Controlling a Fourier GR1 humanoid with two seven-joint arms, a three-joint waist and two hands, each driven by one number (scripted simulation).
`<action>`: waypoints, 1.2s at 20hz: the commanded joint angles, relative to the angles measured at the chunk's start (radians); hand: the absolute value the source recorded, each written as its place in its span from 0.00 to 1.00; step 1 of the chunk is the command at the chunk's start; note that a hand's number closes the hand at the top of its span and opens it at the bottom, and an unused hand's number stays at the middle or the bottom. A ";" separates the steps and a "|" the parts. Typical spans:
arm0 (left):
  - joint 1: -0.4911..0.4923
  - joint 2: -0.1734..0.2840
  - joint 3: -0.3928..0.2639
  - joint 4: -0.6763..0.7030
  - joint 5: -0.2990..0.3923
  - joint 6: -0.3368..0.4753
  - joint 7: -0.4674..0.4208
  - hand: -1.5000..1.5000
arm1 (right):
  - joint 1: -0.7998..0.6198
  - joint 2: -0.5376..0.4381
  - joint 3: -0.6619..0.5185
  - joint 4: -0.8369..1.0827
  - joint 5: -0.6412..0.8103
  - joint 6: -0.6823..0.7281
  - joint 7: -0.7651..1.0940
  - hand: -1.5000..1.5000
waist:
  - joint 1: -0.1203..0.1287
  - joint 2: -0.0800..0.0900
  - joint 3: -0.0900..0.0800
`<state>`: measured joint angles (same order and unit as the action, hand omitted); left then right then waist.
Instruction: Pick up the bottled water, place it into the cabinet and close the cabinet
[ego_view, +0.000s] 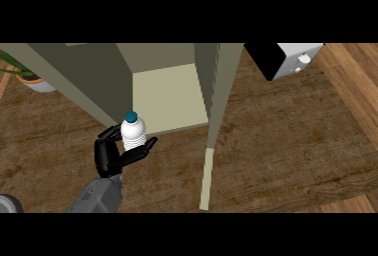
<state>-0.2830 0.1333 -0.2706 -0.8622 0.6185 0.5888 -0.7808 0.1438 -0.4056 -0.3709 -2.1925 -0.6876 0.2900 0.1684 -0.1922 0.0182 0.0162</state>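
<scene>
no legible text, labels or numbers

The cabinet (166, 95) stands open, its pale inner floor bare and free to enter from the front. The open door (209, 170) juts out edge-on along the right of the opening, barring approach from that side. The left wall (81, 80) hems the other side. Bare desk (280, 150) lies right of the door.

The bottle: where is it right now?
Head view, left of centre: the bottle stands upright in the left hand, just before the open cabinet.
</scene>
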 joint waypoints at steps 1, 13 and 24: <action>-0.288 -0.030 -0.004 0.070 -0.004 0.030 0.144 0.00 | -0.013 -0.009 -0.010 0.019 -0.003 0.006 -0.003 0.00 | -0.040 0.024 -0.017; -0.288 0.035 -0.093 0.023 -0.048 -0.026 0.110 0.00 | -0.032 -0.024 0.004 0.022 -0.013 0.027 0.003 0.00 | -0.065 0.016 -0.018; -0.339 -0.047 -0.137 -0.009 -0.020 -0.031 0.130 1.00 | -0.038 -0.032 -0.003 0.025 -0.004 0.033 0.003 0.00 | 0.009 0.001 -0.019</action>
<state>-0.3381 0.1744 -0.3915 -0.8513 0.6100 0.5887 -0.7109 0.1143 -0.4334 -0.3745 -2.1653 -0.6942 0.3244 0.1694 -0.1735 0.0165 0.0055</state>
